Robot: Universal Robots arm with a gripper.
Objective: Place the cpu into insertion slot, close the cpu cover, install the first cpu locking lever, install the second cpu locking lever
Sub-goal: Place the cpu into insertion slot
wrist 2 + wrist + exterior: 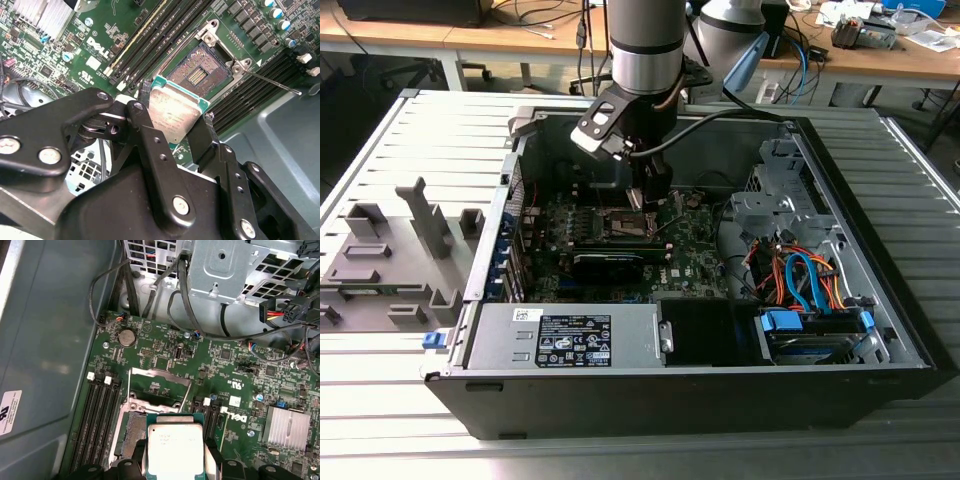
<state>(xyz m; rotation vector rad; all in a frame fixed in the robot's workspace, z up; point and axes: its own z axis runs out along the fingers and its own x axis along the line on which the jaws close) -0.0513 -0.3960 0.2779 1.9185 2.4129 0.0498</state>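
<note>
My gripper (172, 126) is shut on the cpu (173, 111), a flat square chip with a silvery top, gripped by two opposite edges between black fingers (141, 120). The cpu hangs tilted just above and beside the insertion slot (199, 75), a dark square socket that lies open with its contact field bare. In the first wrist view the cpu (175, 446) partly hides the insertion slot (131, 429). Beyond it the cpu cover (160, 386), a thin metal frame, is folded back open. A thin locking lever (272, 82) sticks out free beside the socket. In the exterior view the gripper (638, 197) hovers over the motherboard.
The work happens inside an open black computer case (880, 250). Black memory slots (97, 420) flank the socket. A finned heatsink (287, 427), loose black cables (175, 300) and a metal drive cage (770, 205) stand nearby. The power supply (565, 335) fills the near side.
</note>
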